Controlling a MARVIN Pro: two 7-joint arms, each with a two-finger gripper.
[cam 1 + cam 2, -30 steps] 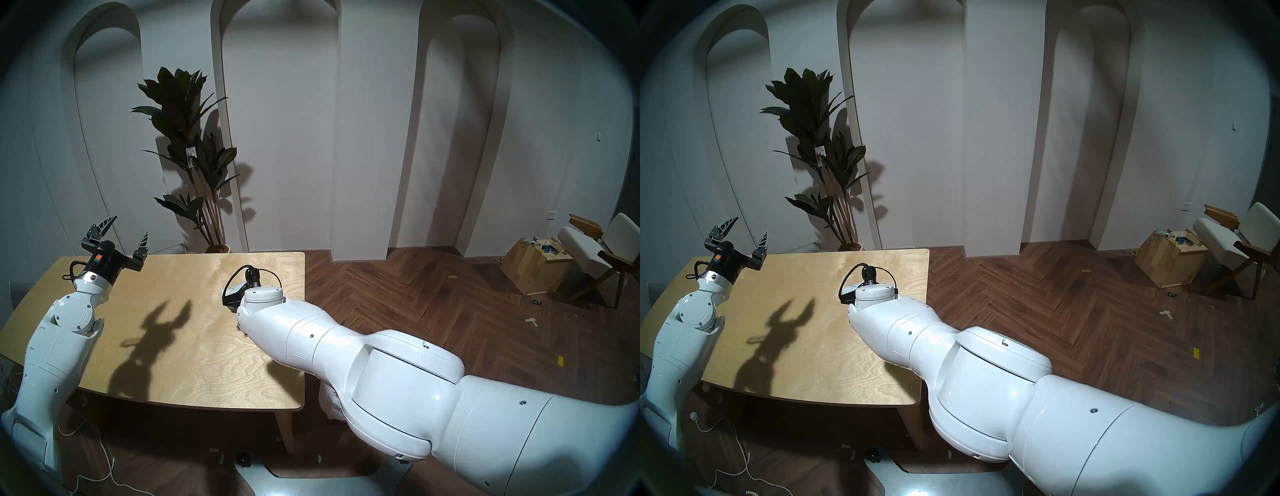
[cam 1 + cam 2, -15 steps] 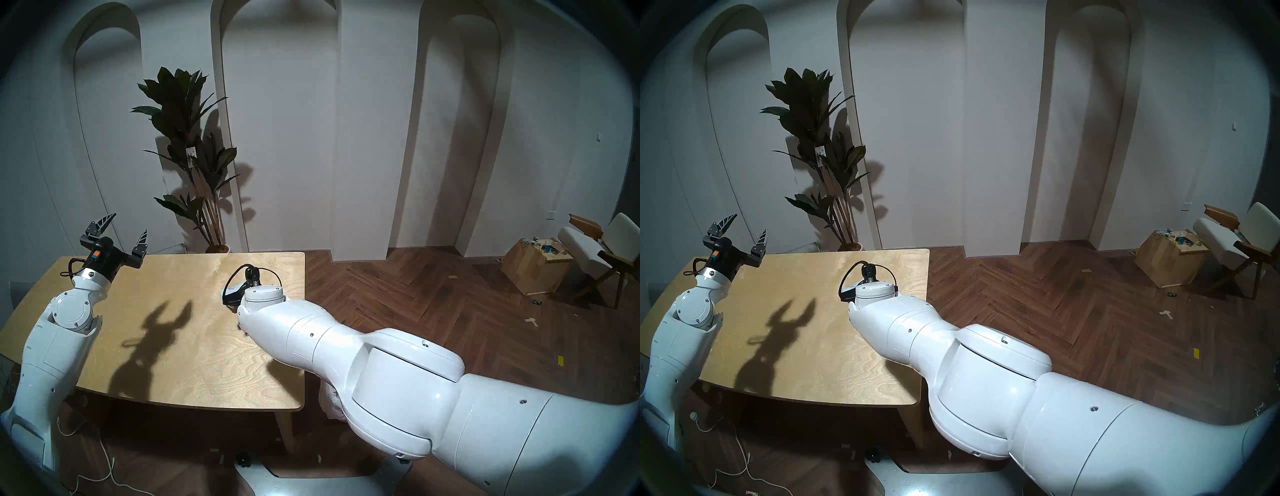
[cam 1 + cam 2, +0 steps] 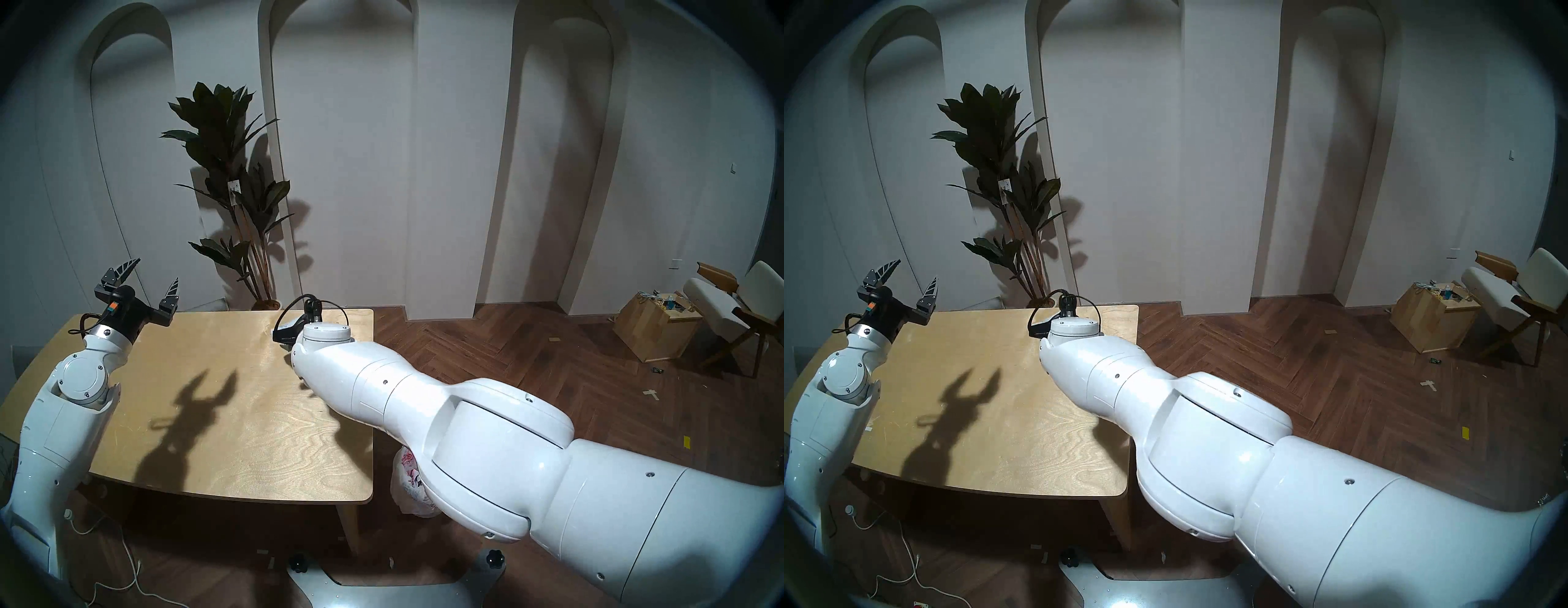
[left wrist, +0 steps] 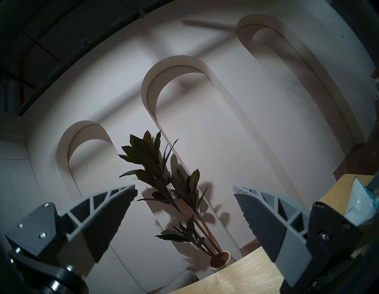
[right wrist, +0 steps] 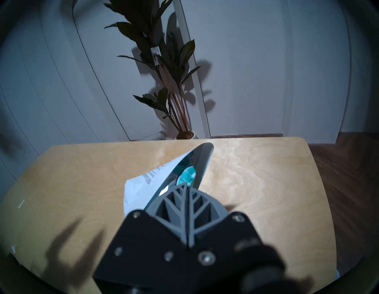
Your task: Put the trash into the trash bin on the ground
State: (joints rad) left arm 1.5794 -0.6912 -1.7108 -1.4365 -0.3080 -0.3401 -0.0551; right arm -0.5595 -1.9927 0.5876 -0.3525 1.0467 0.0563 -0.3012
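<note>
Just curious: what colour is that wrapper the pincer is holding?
White with teal print and silvery lining; the wrapper shows best in the right wrist view.

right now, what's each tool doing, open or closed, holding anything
Left tool: open, holding nothing.
Right tool: closed on the wrapper with teal print, held above the table.

Teal-printed wrapper [image 5: 164,180] held above table; bag-lined trash bin [image 3: 407,479] on floor.
</note>
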